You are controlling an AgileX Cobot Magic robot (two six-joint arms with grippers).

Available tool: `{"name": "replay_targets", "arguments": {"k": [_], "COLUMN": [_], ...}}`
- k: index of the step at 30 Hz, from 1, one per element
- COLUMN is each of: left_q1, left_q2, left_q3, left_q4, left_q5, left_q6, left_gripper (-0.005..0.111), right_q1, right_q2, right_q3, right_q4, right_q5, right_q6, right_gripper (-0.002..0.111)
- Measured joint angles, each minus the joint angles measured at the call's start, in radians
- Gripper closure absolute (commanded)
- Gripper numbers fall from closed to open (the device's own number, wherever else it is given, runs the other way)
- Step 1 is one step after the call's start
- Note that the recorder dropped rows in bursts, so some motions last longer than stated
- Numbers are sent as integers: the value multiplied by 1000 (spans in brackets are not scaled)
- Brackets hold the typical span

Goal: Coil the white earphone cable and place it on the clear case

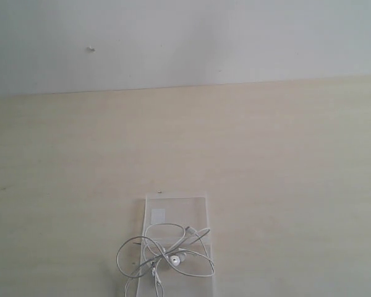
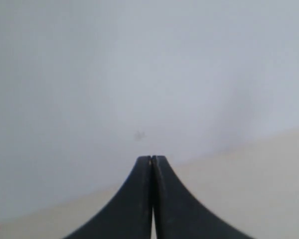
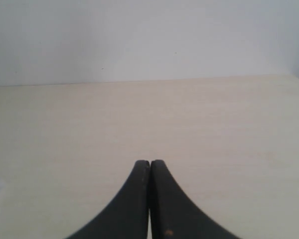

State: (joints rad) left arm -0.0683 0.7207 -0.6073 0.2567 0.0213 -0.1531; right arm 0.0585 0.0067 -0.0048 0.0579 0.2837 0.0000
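Note:
The white earphone cable (image 1: pixel 167 255) lies in loose loops on the clear case (image 1: pixel 176 207) near the bottom middle of the exterior view, its earbuds in the middle of the coil. One loop hangs over the case's left side. The case has a small white sticker (image 1: pixel 158 216). Neither arm shows in the exterior view. My left gripper (image 2: pixel 152 158) is shut with nothing between its dark fingers, facing the wall and table edge. My right gripper (image 3: pixel 150 162) is shut and empty too, above bare tabletop. The cable does not show in either wrist view, but a corner of the case shows at the left edge of the right one.
A pale wooden table (image 1: pixel 266 173) spreads around the case and meets a light grey wall (image 1: pixel 235 37) at the back. A small speck (image 1: pixel 159 192) lies just beyond the case.

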Motion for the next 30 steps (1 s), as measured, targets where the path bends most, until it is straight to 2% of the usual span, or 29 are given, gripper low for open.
{"name": "replay_targets", "arguments": {"k": [4, 10, 12, 15, 21, 24, 30], "left_q1": [15, 18, 18, 20, 71, 100, 158], "left_q2": [-244, -451, -480, -509, -617, -690, -714], "left_q3": [0, 12, 43, 117, 345, 450, 582], "left_q4": [0, 2, 2, 2, 2, 2, 2], "left_q5": [60, 486, 541, 526, 284, 207, 180], "left_q6": [-21, -112, -125, -135, -161, -191, -272], "left_gripper": [107, 107, 107, 107, 107, 107, 107], "right_q1": [0, 0, 0, 0, 0, 0, 0], "right_q2": [0, 0, 0, 0, 0, 0, 0], "right_q3": [0, 0, 0, 0, 0, 0, 0], "right_q4": [0, 0, 0, 0, 0, 0, 0], "right_q5": [0, 4, 4, 4, 6, 6, 8], "right_q6": [0, 0, 0, 0, 0, 0, 0], "right_gripper": [108, 108, 108, 108, 108, 108, 108]}}
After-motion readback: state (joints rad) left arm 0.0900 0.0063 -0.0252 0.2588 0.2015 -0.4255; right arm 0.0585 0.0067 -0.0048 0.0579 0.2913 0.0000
